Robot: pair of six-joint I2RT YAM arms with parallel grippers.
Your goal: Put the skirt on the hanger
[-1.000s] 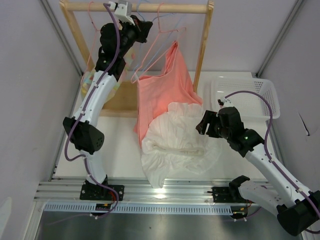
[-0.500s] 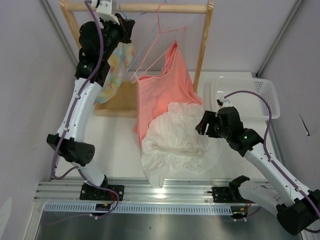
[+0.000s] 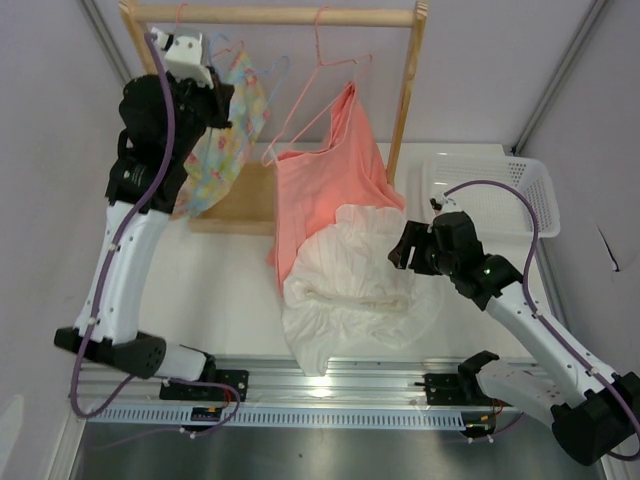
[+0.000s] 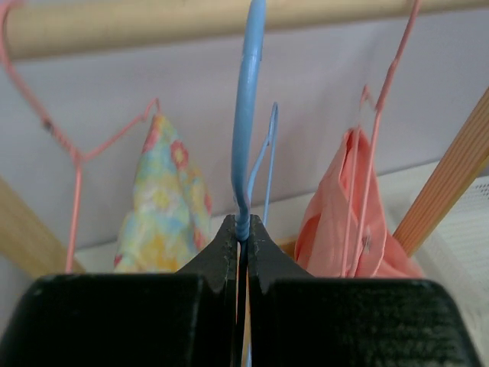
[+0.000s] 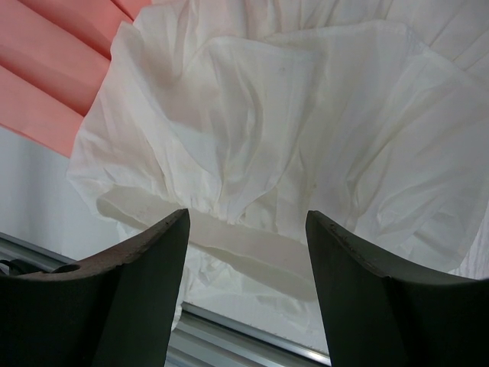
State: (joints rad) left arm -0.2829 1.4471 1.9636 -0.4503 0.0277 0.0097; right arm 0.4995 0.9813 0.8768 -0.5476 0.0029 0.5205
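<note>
The white skirt (image 3: 352, 285) lies crumpled on the table, its upper edge over the hem of the salmon garment; in the right wrist view the skirt (image 5: 290, 138) fills the frame. My right gripper (image 3: 405, 246) hovers at the skirt's right edge, open, nothing between its fingers (image 5: 246, 222). The light blue hanger (image 4: 246, 115) is pinched at the neck below its hook by my left gripper (image 4: 243, 226), shut on it just under the rack's bar. From above, the left gripper (image 3: 225, 88) is at the rack's left end, with the hanger's thin wire (image 3: 280, 64) beside it.
A wooden rack (image 3: 290, 15) spans the back. On it hang a floral garment (image 3: 225, 140) and a salmon garment (image 3: 330, 170) on pink hangers (image 4: 46, 130). A white basket (image 3: 500, 190) sits at right. An aluminium rail (image 5: 229, 329) runs along the near edge.
My left arm has swung left along the rack carrying the blue hanger, uncovering the floral garment. The right arm and the skirt have stayed put.
</note>
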